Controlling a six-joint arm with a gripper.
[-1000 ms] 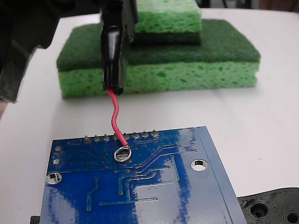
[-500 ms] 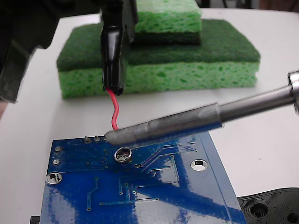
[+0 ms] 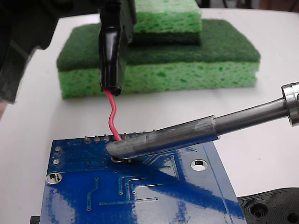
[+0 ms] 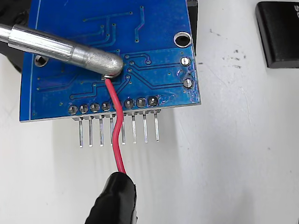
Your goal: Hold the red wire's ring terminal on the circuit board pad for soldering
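The blue circuit board (image 3: 154,196) lies flat at the front of the fixed view and at the top of the wrist view (image 4: 154,42). My gripper (image 3: 117,16) is shut on the black sleeve (image 3: 111,60) of the red wire (image 3: 112,119), which curves down to the board. The wrist view shows the red wire (image 4: 117,135) crossing the pin row. A grey soldering iron tip (image 3: 154,140) rests on the ring terminal (image 3: 120,160), so only a silver sliver of the ring (image 4: 108,75) shows. The iron and ring hide the pad.
Stacked green sponges (image 3: 187,74) stand behind the board. A black plastic piece with holes (image 3: 271,207) lies at the front right. A black block (image 4: 278,32) sits at the wrist view's top right. The iron's shaft (image 3: 252,114) enters from the right.
A soldering iron came in from the right and its tip has dropped onto the ring terminal, covering it. The wire and my gripper have hardly moved.
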